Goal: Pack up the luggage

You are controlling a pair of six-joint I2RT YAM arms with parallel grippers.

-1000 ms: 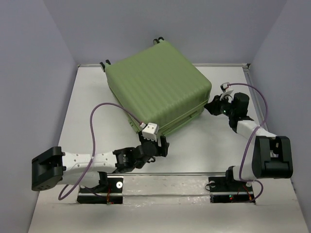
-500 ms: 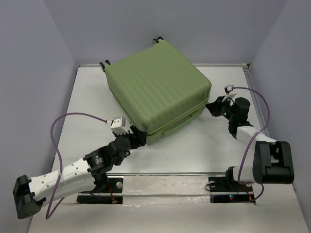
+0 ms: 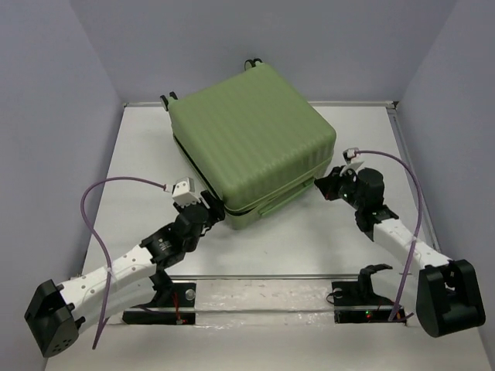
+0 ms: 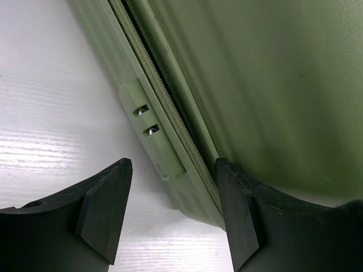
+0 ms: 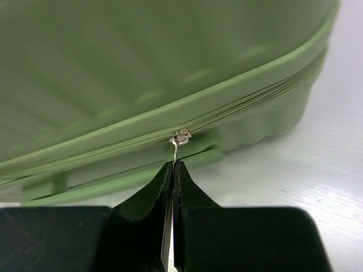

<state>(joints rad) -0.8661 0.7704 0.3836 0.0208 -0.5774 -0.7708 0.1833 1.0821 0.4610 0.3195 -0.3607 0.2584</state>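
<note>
Luggage (image 3: 251, 143) lies shell-up on the table (image 3: 139, 170), toward its far middle, turned at an angle so that 1 corner points at us and 2 sets of wheels (image 3: 168, 100) show at its far edge. We see both shells brought together. The zipper line (image 4: 164, 96) runs along the seam, so whatever is inside stays hidden from us.

At the case's near right corner sits the right gripper (image 3: 323, 185). Its jaws are pressed together, and in the right wrist view they pinch the thin metal zipper pull (image 5: 177, 148), which hangs from the slider (image 5: 181, 136) on the seam just above the fingertips. The right arm reaches forward and inward from its base, elbow low by the table's right side, wrist turned toward the case.

At the near left corner sits the left gripper (image 3: 210, 219), jaws spread wide with the lower shell's edge between them. In the left wrist view its 2 dark fingers (image 4: 105, 209) stand either side of the case's edge, 1 over the bare table and 1 under the upper shell. Between them we see a green bracket (image 4: 150, 127) with 2 screws, beside the seam. The left arm stretches long and low from the near left corner, angled up to the case.
</note>
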